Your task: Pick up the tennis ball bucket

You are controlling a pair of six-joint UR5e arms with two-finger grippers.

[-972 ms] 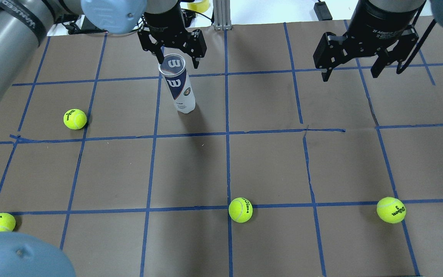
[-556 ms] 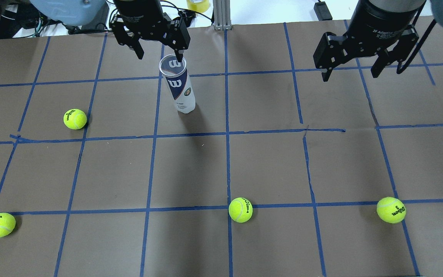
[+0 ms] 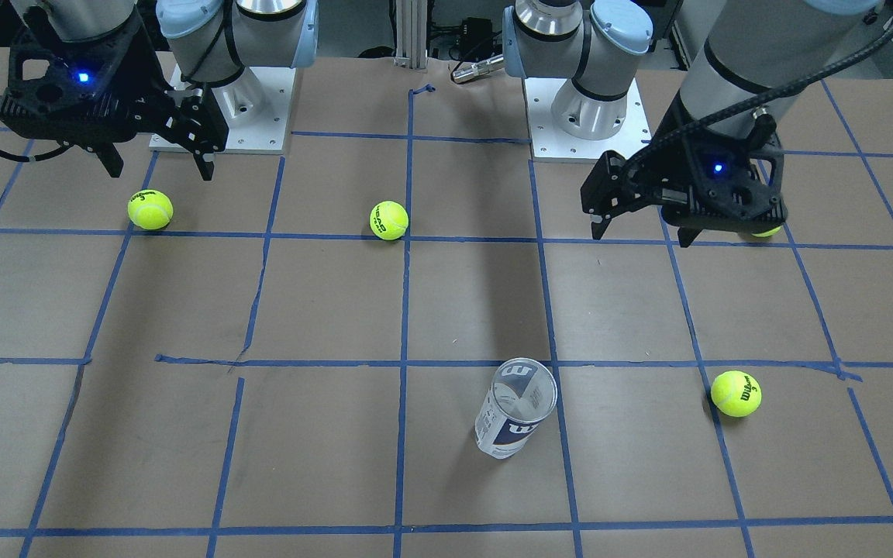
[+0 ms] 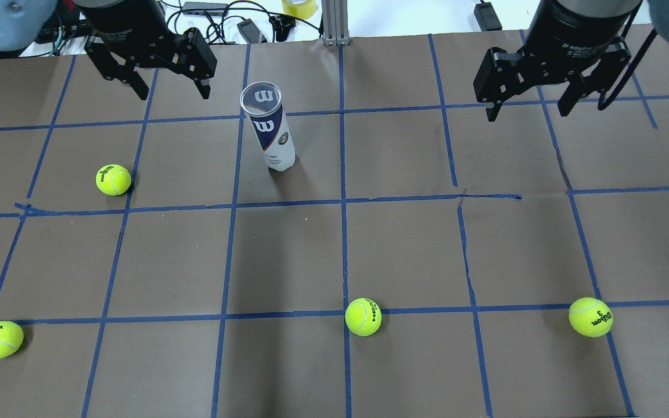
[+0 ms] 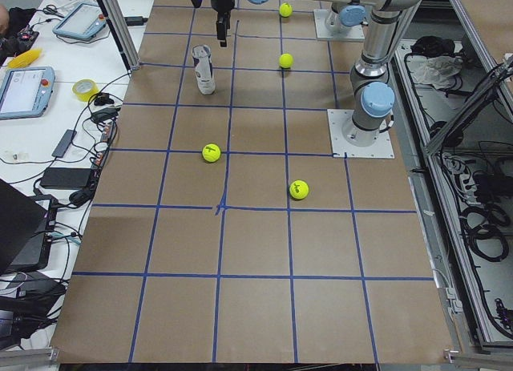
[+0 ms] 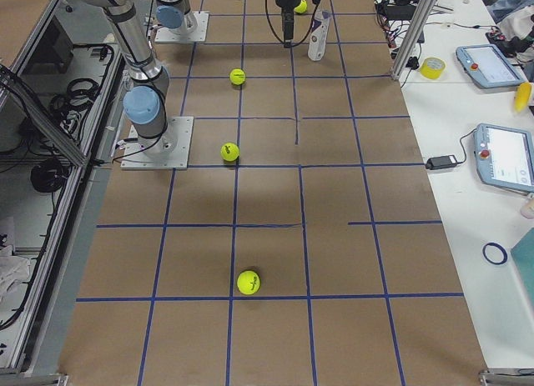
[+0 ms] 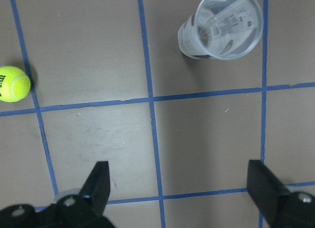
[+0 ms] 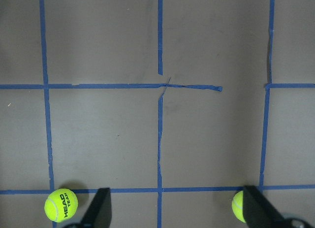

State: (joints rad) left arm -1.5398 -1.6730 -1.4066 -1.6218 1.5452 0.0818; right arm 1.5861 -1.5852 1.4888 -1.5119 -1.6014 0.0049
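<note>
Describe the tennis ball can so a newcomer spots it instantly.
On the brown table gridded with blue tape, look near the open left gripper. The tennis ball bucket stands upright there: the only tall clear cylinder, navy-and-white label, among loose yellow-green balls.

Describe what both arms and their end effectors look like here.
Both arms are silver-grey tubes with pale blue joint caps, seen on the left arm and right arm. The left end effector and right end effector are black and two-fingered, each with a lit blue lamp and a black cable. The right one's body bears white lettering.
</note>
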